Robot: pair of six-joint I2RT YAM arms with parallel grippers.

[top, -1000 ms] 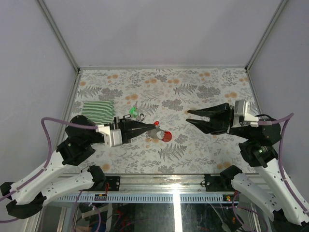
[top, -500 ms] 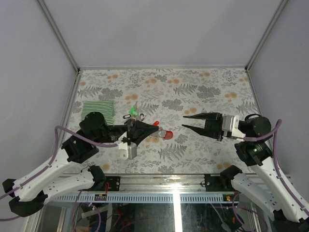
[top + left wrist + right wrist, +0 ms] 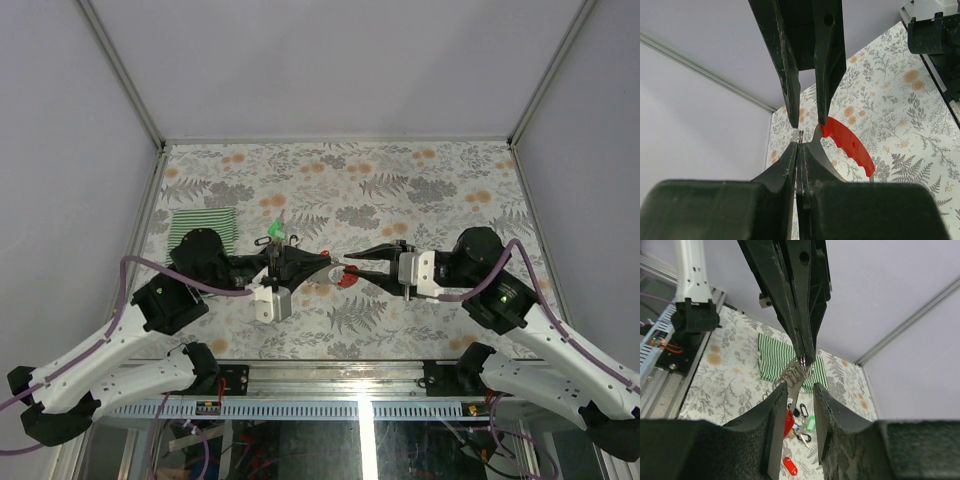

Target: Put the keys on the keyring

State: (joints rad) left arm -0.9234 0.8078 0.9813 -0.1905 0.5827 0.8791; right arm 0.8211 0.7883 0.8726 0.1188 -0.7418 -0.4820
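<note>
My left gripper [image 3: 327, 264] is shut on a thin metal keyring [image 3: 800, 134], held up above the table. A silvery blade with a red handle [image 3: 849, 146] hangs from the ring. My right gripper [image 3: 348, 263] meets it tip to tip. In the right wrist view its jaws [image 3: 799, 386] stand open around that blade, just below the ring [image 3: 806, 367]. The keys [image 3: 807, 421], with green and black tags, lie on the table below, and a red tag [image 3: 790, 466] lies nearer. In the top view the keys [image 3: 278, 236] sit behind the left gripper.
A green-and-white striped cloth [image 3: 203, 228] lies at the left of the floral table cover [image 3: 420, 180]. Grey walls with metal frame rails close the back and sides. Both arms' bases stand at the near edge.
The right arm has swung left across the table until its fingertips reach the left gripper's tip. The left wrist has rolled and moved slightly right, still holding the ring.
</note>
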